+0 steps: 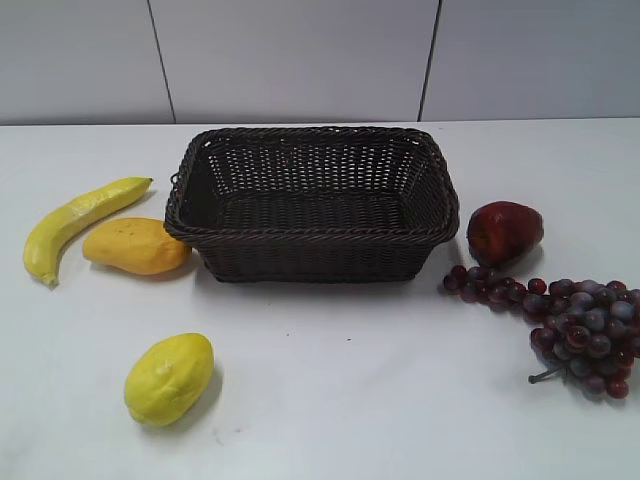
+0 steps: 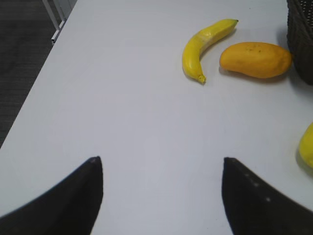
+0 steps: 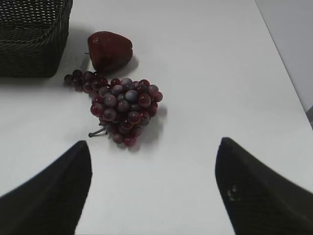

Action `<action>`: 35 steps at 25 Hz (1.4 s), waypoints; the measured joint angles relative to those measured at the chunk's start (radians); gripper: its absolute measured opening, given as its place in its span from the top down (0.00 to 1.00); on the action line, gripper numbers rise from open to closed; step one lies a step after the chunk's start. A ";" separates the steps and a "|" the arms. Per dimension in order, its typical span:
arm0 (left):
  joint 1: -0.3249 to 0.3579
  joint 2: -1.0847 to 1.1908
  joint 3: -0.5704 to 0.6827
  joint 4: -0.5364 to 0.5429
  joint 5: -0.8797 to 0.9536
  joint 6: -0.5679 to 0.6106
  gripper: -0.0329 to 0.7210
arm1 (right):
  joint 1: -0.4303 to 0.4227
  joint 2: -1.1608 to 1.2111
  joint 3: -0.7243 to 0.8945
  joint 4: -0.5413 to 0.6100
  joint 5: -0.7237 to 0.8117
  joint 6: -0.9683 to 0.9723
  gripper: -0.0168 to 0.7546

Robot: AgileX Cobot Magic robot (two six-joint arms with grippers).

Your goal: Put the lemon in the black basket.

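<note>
The lemon (image 1: 169, 378) lies on the white table at the front left; only its edge shows at the right border of the left wrist view (image 2: 308, 147). The black basket (image 1: 312, 236) stands empty in the middle of the table; a corner shows in the left wrist view (image 2: 301, 39) and in the right wrist view (image 3: 32, 44). My left gripper (image 2: 161, 164) is open and empty over bare table, left of the lemon. My right gripper (image 3: 154, 147) is open and empty, in front of the grapes. Neither gripper shows in the exterior view.
A banana (image 1: 75, 225) and a mango (image 1: 135, 246) lie left of the basket. A dark red apple (image 1: 503, 232) and a bunch of purple grapes (image 1: 575, 325) lie to its right. The table's left edge (image 2: 44, 63) drops to dark floor.
</note>
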 joint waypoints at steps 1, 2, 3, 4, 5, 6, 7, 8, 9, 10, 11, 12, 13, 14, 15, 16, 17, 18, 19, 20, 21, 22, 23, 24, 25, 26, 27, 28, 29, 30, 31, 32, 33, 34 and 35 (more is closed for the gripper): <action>0.000 0.000 0.000 0.000 0.000 0.000 0.21 | 0.000 0.000 0.000 0.000 0.000 0.000 0.21; 0.000 0.000 0.000 0.000 0.000 0.000 0.21 | 0.000 0.000 0.000 0.000 0.000 0.000 0.21; 0.000 0.000 0.000 0.000 0.000 0.000 0.21 | 0.000 0.000 0.000 0.000 0.000 0.001 0.21; 0.000 0.000 0.000 0.001 0.000 0.000 0.21 | 0.000 0.000 0.000 0.000 0.000 0.001 0.21; 0.000 0.000 0.000 0.008 0.000 0.000 0.21 | 0.000 0.000 0.000 0.000 0.000 0.001 0.21; 0.000 0.000 0.000 0.012 0.000 0.000 0.21 | 0.000 0.000 0.000 0.000 0.000 0.001 0.21; 0.000 0.000 0.000 0.018 -0.001 0.000 0.21 | 0.000 0.000 0.000 0.000 0.000 0.001 0.21; 0.000 0.000 0.000 0.013 -0.001 0.000 0.21 | 0.000 0.000 0.000 0.000 0.000 0.001 0.21; 0.000 0.000 0.000 0.013 -0.002 0.000 0.21 | 0.000 0.000 0.000 0.000 0.000 0.000 0.21; 0.000 0.006 0.000 0.011 -0.002 0.000 0.21 | 0.000 0.000 0.000 0.000 0.000 0.000 0.21; 0.000 0.019 -0.002 0.006 -0.002 0.000 0.21 | 0.000 0.000 0.000 0.000 0.000 0.000 0.21; 0.000 0.040 -0.007 0.003 -0.002 0.000 0.21 | 0.000 0.000 0.000 0.000 0.000 0.000 0.21; 0.000 0.069 -0.016 0.000 -0.001 0.000 0.21 | 0.000 0.000 0.000 0.000 0.000 0.000 0.21; 0.000 0.096 -0.028 -0.004 -0.001 0.000 0.21 | 0.000 0.000 0.000 0.000 0.000 0.000 0.21; 0.000 0.134 -0.046 -0.005 -0.002 0.000 0.21 | 0.000 0.000 0.000 0.000 0.000 0.000 0.21; 0.000 0.175 -0.062 -0.006 -0.003 0.000 0.21 | 0.000 0.000 0.000 0.000 0.000 0.000 0.21; 0.000 0.213 -0.083 -0.006 -0.003 0.000 0.21 | 0.000 0.000 0.000 0.000 0.000 0.000 0.21; 0.000 0.261 -0.103 -0.007 -0.003 0.000 0.21 | 0.000 0.000 0.000 0.000 0.000 0.000 0.21; 0.000 0.304 -0.120 -0.010 -0.004 0.000 0.21 | 0.000 0.000 0.000 0.000 0.000 0.000 0.21; 0.000 0.367 -0.141 -0.014 -0.004 0.000 0.21 | 0.000 0.000 0.000 0.000 0.000 0.000 0.21; 0.000 0.413 -0.155 -0.017 -0.007 0.000 0.21 | 0.000 0.000 0.000 0.000 0.000 0.000 0.21; 0.000 0.468 -0.169 -0.023 -0.007 0.003 0.21 | 0.000 0.000 0.000 0.000 0.000 0.000 0.21; 0.000 0.515 -0.180 -0.026 -0.008 0.007 0.21 | 0.000 0.000 0.000 0.000 0.000 0.000 0.21; 0.000 0.581 -0.195 -0.032 -0.008 0.012 0.21 | 0.000 0.000 0.000 0.000 0.000 0.000 0.21; 0.000 0.627 -0.206 -0.040 -0.010 0.017 0.21 | 0.000 0.000 0.000 0.000 0.000 0.000 0.21; 0.000 0.681 -0.219 -0.057 -0.014 0.028 0.21 | 0.000 0.000 0.000 0.000 0.000 0.000 0.21; 0.000 0.732 -0.232 -0.077 -0.019 0.049 0.21 | 0.000 0.000 0.000 0.000 0.000 0.000 0.21; 0.000 0.771 -0.242 -0.098 -0.027 0.071 0.21 | 0.000 0.000 0.000 0.000 0.000 0.000 0.21; 0.000 0.814 -0.254 -0.122 -0.037 0.098 0.21 | 0.000 0.000 0.000 0.000 0.000 0.001 0.21; 0.000 0.852 -0.265 -0.155 -0.047 0.119 0.21 | 0.000 0.000 0.000 0.000 0.000 0.002 0.21; 0.000 0.881 -0.275 -0.176 -0.053 0.132 0.21 | 0.000 0.000 0.000 0.000 0.000 0.002 0.21; 0.000 0.920 -0.288 -0.196 -0.056 0.148 0.21 | 0.000 0.000 0.000 0.000 0.000 0.002 0.21; 0.000 0.944 -0.301 -0.220 -0.058 0.165 0.21 | 0.000 0.000 0.000 0.000 0.000 0.002 0.21; 0.000 0.971 -0.313 -0.241 -0.059 0.190 0.21 | 0.000 0.000 0.000 0.000 0.000 0.002 0.21; -0.001 0.991 -0.322 -0.260 -0.059 0.212 0.21 | 0.000 0.000 0.000 0.000 0.000 0.002 0.21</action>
